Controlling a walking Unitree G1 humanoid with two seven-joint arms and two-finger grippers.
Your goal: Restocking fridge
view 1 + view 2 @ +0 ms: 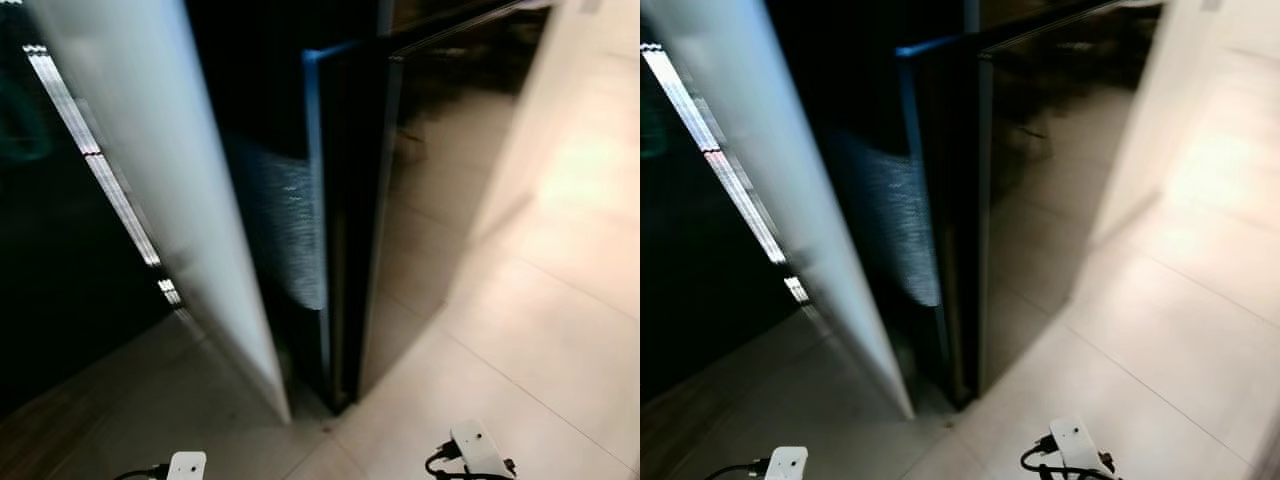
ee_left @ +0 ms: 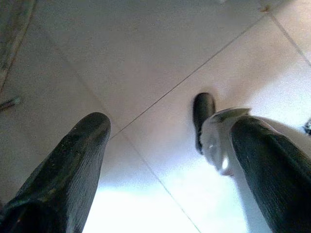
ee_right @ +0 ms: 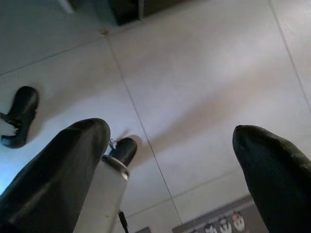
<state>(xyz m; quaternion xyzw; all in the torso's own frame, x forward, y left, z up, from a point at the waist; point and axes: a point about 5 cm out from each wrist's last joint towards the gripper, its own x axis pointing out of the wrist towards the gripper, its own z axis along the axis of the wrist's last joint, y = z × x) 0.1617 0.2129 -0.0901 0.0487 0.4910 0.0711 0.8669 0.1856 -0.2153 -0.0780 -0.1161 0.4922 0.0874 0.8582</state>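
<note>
Evidently the fridge (image 1: 420,180) is being approached, well ahead of both grippers (image 2: 170,165) (image 3: 170,165), hung spread and empty; its door must be reached.

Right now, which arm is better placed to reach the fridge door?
Probably the right. The dark fridge door stands ahead on the robot's right, nearer the right gripper. Both it and the left gripper hang open and empty over the floor.

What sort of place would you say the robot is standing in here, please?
Probably a home kitchen or a hallway beside one: a tall glossy black appliance, likely a fridge, stands next to a white panel on a pale tiled floor. Both grippers hang open over the tiles.
</note>
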